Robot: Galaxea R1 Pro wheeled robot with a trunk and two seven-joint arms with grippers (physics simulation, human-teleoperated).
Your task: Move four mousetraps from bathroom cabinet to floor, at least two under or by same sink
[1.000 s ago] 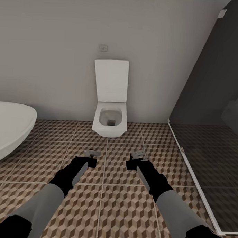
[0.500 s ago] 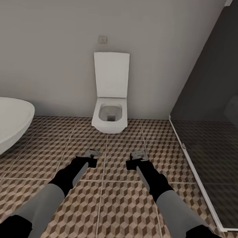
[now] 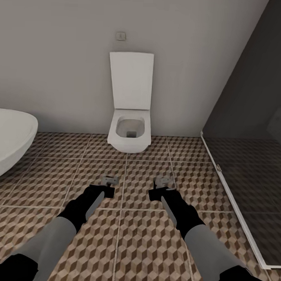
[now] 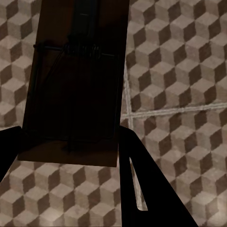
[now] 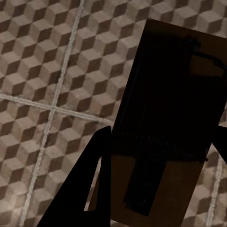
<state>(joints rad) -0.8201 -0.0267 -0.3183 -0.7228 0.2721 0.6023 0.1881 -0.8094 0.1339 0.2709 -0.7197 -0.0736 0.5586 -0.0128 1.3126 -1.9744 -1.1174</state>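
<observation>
Across the last second the whole head view is being shifted: the white wall-hung toilet point(image 3: 130, 111) with its raised lid is sitting higher and a little larger, the rounded white bathtub point(image 3: 9, 145) is sliding out at the left, and more of the brown, beige and white cube-patterned tiled floor point(image 3: 123, 246) is being exposed. The camera is judged to be sinking toward the floor, while both arms are being kept in the same pose.

In each wrist view a flat tan wooden mousetrap with dark wire is being carried. The left gripper point(image 3: 110, 181) is clamped on one mousetrap point(image 4: 75, 85), which is being gripped between its dark fingers point(image 4: 142, 189) and is projecting past the tips over the tiles. The right gripper point(image 3: 163, 183) is likewise closed on a second mousetrap point(image 5: 165, 127), held between its fingers point(image 5: 87, 184).

No sink is being shown ahead of the fingers, so a turn toward it is probably being called for. The toilet is standing beyond the fingertips, the bathtub off the left fingers, and the dark glass shower screen point(image 3: 254, 153) with its white floor rail off the right fingers.
</observation>
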